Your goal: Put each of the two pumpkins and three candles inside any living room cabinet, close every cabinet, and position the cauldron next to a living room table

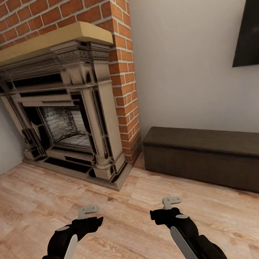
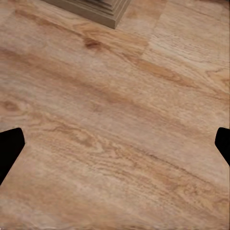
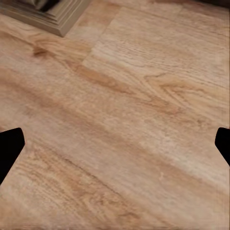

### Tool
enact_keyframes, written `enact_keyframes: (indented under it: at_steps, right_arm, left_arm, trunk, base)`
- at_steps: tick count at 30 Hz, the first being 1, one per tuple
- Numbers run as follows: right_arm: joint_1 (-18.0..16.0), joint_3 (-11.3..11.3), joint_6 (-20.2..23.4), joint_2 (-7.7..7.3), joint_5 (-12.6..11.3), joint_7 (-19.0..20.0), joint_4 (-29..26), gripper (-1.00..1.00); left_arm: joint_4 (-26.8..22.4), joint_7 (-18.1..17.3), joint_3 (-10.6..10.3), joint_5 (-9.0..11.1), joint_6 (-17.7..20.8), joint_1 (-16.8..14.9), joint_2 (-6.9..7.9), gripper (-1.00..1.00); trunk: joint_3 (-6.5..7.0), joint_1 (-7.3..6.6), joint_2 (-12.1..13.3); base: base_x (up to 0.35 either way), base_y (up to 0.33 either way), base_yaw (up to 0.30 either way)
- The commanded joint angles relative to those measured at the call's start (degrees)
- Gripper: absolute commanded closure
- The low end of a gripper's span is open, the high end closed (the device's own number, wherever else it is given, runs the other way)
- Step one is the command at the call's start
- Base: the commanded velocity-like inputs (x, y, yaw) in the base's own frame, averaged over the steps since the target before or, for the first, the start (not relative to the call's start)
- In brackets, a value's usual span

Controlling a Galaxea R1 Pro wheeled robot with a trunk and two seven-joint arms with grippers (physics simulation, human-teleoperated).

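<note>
A long, low dark-brown cabinet [image 1: 215,157] stands against the pale wall at the right, its front shut. My left gripper [image 1: 91,223] and right gripper [image 1: 162,216] hang side by side low over the plank floor, a good way short of the cabinet. In the left wrist view the left gripper [image 2: 115,143] is open, its black fingertips [image 2: 9,146] far apart over bare planks. The right gripper [image 3: 115,143] is open in the same way, with nothing between its fingertips [image 3: 9,146]. The pumpkins, candles, cauldron and table are out of view.
A large stone fireplace [image 1: 68,113] with a wooden mantel fills the left, set against a red brick column [image 1: 123,85]. Its stepped base [image 2: 96,9] juts onto the floor ahead of both grippers. A black TV [image 1: 251,27] hangs above the cabinet.
</note>
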Motion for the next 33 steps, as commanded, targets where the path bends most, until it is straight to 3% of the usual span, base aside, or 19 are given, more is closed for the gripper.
enact_keyframes:
  at_steps: [1,11,23,33]
  right_arm:
    - [-0.03,0.06,0.15,0.0,-0.6,-0.58,-0.02,-1.0]
    - [-0.03,1.74,0.11,0.02,-0.61,-0.58,0.28,-1.0]
    - [-0.03,1.98,0.05,-0.05,-0.67,-0.32,0.3,-1.0]
    - [-0.03,1.37,0.06,-0.41,-0.59,9.29,0.53,-1.0]
  left_arm:
    - [0.03,0.43,-0.12,0.56,0.19,-0.05,0.04,-1.0]
    - [0.51,0.38,-0.13,0.57,0.2,-0.08,0.07,-1.0]
    - [0.56,0.36,-0.16,0.58,0.29,-0.08,0.08,-1.0]
    - [0.68,0.3,-0.11,0.58,0.29,-0.08,0.08,-1.0]
  trunk:
    - [0.05,-0.26,0.39]
    - [1.08,-2.45,4.4]
    - [2.31,-5.09,9.21]
    - [3.34,-7.28,13.22]
  base:
    - [-0.159,0.265,0.178]
    - [-0.053,0.12,0.178]
    - [-0.002,0.005,0.178]
    - [0.0,0.0,0.178]
